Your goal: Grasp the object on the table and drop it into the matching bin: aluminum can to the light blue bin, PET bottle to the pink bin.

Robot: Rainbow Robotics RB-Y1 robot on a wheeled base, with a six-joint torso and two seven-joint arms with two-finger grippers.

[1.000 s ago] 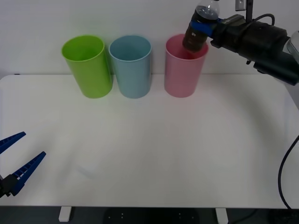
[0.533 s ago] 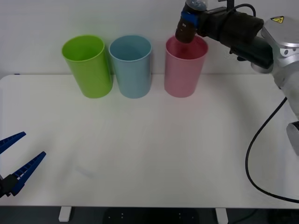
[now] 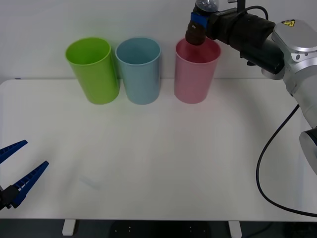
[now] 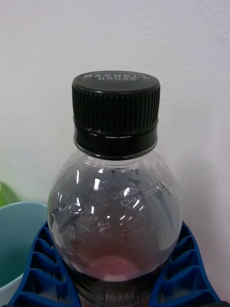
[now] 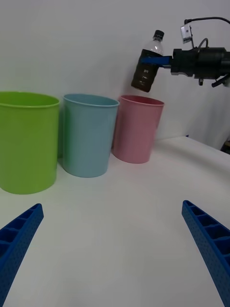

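My right gripper [image 3: 198,21] is shut on the PET bottle [image 3: 196,32], a small clear bottle with a black cap [image 4: 115,115] and dark brown contents. It holds the bottle tilted in the air, just over the mouth of the pink bin [image 3: 195,74]. The left wrist view shows the bottle [image 5: 147,67] hanging above the pink bin [image 5: 137,129], clear of its rim. Blue fingers [image 4: 42,273] clasp the bottle's body on both sides. The light blue bin [image 3: 139,73] stands left of the pink one. My left gripper [image 3: 35,152] is open near the white table's [image 3: 163,148] front left corner.
A lime green bin [image 3: 94,72] stands leftmost in the row along the table's back edge, close to the wall. A black cable [image 3: 270,163] hangs from the right arm at the table's right side.
The right arm has carried the bottle left, from the pink bin's right rim to over its opening. The left gripper has stayed still.
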